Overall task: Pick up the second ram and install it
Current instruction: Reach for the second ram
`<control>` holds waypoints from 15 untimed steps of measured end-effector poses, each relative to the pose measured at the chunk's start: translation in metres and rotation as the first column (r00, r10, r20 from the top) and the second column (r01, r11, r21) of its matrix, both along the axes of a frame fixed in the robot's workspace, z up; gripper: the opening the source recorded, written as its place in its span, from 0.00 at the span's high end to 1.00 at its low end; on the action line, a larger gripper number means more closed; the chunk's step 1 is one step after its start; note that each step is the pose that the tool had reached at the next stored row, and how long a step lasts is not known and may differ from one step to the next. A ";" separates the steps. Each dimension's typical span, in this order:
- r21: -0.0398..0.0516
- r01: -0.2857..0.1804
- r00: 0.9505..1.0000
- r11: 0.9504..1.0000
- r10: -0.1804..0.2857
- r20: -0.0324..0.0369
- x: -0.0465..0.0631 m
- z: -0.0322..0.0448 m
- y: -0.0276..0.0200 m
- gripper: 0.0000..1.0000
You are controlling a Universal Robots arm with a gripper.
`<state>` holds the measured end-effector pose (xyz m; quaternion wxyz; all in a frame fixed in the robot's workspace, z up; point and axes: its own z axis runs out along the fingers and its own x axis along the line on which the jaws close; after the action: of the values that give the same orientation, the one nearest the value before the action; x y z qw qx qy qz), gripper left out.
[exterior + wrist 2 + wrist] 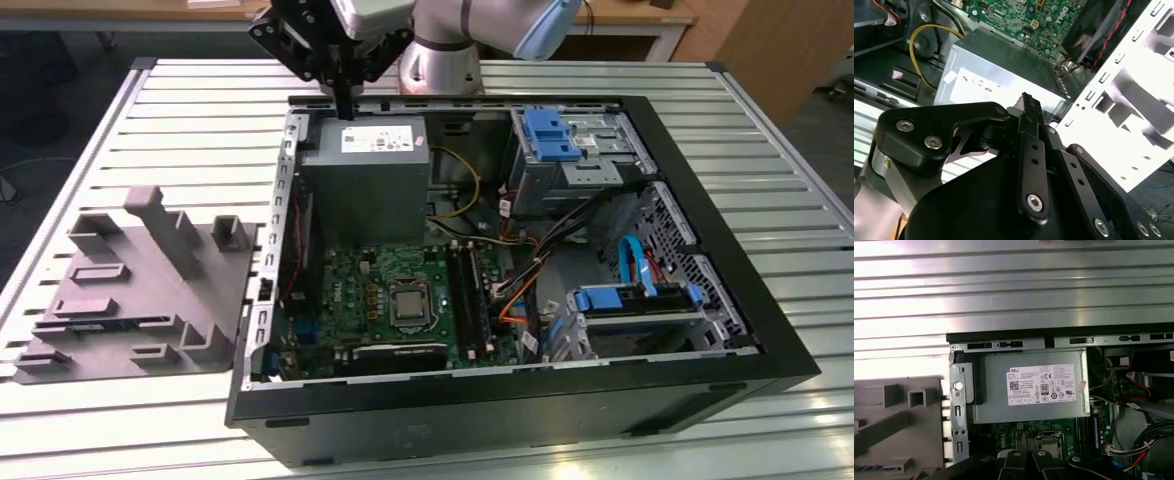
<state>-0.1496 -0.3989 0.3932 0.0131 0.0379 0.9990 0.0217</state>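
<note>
Gripper (344, 112) hangs point-down over the far rim of the open computer case (727, 300), just above the grey power supply (363, 170). Its fingers (1030, 145) are clenched against each other with nothing seen between them. In the exterior view they read as a single thin black bar, and in the second wrist view the tips (1026, 103) meet over the supply's labelled face.

The second ram (874, 468) is not in the grasp. It shows as a slim bluish strip lying flat in a long channel of the grey moulded fixture (134, 290), which sits on the slatted metal table (747, 100) to the exterior view's left of the case. In the exterior view the stick is a dark line low on that fixture (114, 322), well apart from the gripper.

Inside the case the green motherboard (350, 295) lies on the near side of the power supply, with the processor socket (404, 300) near its middle and the long black memory slots (467, 285) just beside it, toward the exterior view's right. A blue drive caddy (550, 135) sits in the bay at the far corner, and a yellow cable (919, 37) loops beside the supply.
</note>
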 end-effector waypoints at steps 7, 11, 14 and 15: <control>0.000 0.000 1.000 1.000 0.000 0.000 -0.013 0.0000 0.0000 0.89; 0.000 0.000 1.000 1.000 0.000 0.000 -0.021 -0.0001 0.0000 0.89; 0.000 0.000 1.000 1.000 0.000 0.000 -0.027 -0.0001 0.0000 0.89; 0.000 0.000 1.000 1.000 0.000 0.000 -0.028 -0.0001 0.0000 0.89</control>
<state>-0.1781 -0.3990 0.3931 0.0130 0.0378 0.9990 0.0217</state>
